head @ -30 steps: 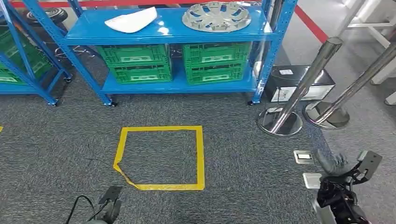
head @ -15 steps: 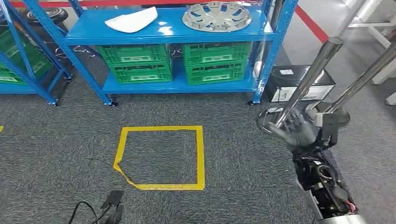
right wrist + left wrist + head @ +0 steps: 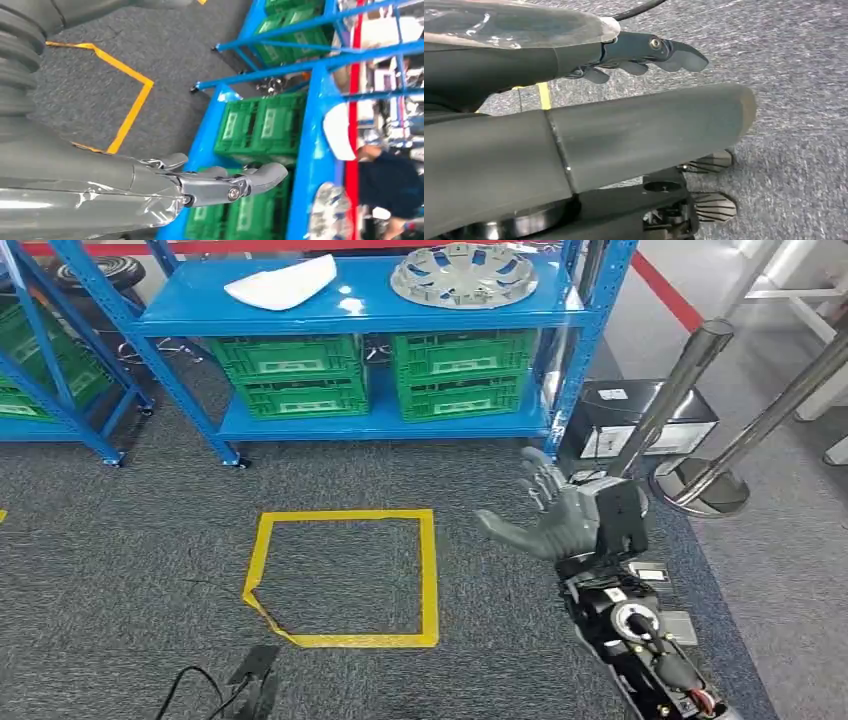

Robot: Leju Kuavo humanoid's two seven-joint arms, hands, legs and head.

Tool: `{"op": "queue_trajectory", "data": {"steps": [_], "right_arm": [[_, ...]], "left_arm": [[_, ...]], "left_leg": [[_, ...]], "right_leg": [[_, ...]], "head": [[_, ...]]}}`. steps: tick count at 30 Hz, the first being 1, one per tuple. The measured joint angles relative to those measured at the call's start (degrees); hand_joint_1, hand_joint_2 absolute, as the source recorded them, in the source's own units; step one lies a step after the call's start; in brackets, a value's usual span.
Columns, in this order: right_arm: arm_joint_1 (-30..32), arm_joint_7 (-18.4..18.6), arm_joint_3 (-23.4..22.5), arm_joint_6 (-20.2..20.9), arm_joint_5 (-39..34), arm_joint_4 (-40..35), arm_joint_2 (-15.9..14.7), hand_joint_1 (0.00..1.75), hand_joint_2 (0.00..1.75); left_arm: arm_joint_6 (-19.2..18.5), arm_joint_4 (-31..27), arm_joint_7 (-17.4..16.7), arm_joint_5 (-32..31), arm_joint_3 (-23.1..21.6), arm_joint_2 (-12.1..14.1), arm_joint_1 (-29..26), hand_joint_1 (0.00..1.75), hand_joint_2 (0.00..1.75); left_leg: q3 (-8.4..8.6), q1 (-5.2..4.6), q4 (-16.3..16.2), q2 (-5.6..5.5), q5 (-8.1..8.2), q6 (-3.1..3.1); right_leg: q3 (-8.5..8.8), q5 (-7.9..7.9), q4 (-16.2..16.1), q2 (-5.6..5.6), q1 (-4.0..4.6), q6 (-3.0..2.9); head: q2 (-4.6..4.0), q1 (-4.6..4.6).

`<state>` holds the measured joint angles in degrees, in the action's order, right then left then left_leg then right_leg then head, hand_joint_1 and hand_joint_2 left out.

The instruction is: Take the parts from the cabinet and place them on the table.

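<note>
**Right hand raised, still short of the cabinet**

Grey carpet runs from the robot's feet to a blue cabinet [image 3: 360, 310] whose upper shelf carries both parts: a silver wheel cover [image 3: 463, 273] toward the right end and a white curved panel [image 3: 281, 283] toward the left end. Below them, green crates [image 3: 372, 373] fill the lower shelf. A square of yellow tape [image 3: 345, 578] marks the carpet in front of the cabinet.

From where I stand, the right hand [image 3: 555, 516] is up in front of the robot with its fingers spread and nothing in them, well apart from the shelf. The left hand [image 3: 649, 52] hangs low over the carpet, fingers loosely apart, holding nothing.

Risk lies on the right side. Two chrome posts [image 3: 668, 410] lean just beside the raised arm, and the cabinet's right upright [image 3: 570, 370] stands between hand and wheel cover, so a wide swing could clip either. The cover looks dished and slotted; spread fingers might slide it off the shelf edge.
</note>
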<state>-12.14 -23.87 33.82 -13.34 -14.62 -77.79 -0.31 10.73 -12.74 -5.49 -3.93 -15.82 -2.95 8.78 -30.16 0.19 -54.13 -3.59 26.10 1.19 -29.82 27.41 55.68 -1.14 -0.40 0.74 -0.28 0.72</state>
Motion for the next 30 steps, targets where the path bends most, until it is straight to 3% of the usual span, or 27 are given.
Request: {"op": "queue_trajectory", "data": {"steps": [9,15,20,30], "right_arm": [[1.6,1.7,4.8,-2.7,3.0,-8.0,0.0,0.0,1.75],[2.1,3.7,7.2,-5.5,9.9,-14.1,-0.3,0.0,1.75],[1.8,3.3,8.2,-5.0,6.7,-15.6,-0.5,0.0,1.75],[1.7,2.3,9.2,-6.0,7.0,-16.4,-0.6,0.0,1.75]], "left_arm": [[0.7,0.1,-0.8,0.1,-1.0,0.2,0.0,0.0,0.0],[2.6,0.2,-0.3,2.3,-1.1,1.1,-0.1,0.0,0.0],[3.2,0.2,0.6,4.4,-1.1,1.9,-0.1,0.0,0.0],[2.8,0.2,1.8,4.3,-1.1,2.6,-0.1,0.0,0.0]], "left_leg": [[0.0,0.0,0.0,0.01,0.0,0.0],[0.0,0.0,0.0,0.03,0.0,0.0],[0.0,0.0,0.0,0.02,0.0,0.0],[0.0,0.0,0.0,0.02,0.0,0.0]], "right_leg": [[-0.02,0.0,0.0,-0.02,0.0,0.0],[-0.02,0.0,0.0,-0.05,0.0,0.0],[-0.02,0.0,0.0,-0.03,0.0,0.0],[-0.02,0.0,0.0,-0.03,0.0,0.0]], "head": [[0.0,-0.02],[0.0,-0.04],[0.0,-0.02],[0.0,-0.02]]}}
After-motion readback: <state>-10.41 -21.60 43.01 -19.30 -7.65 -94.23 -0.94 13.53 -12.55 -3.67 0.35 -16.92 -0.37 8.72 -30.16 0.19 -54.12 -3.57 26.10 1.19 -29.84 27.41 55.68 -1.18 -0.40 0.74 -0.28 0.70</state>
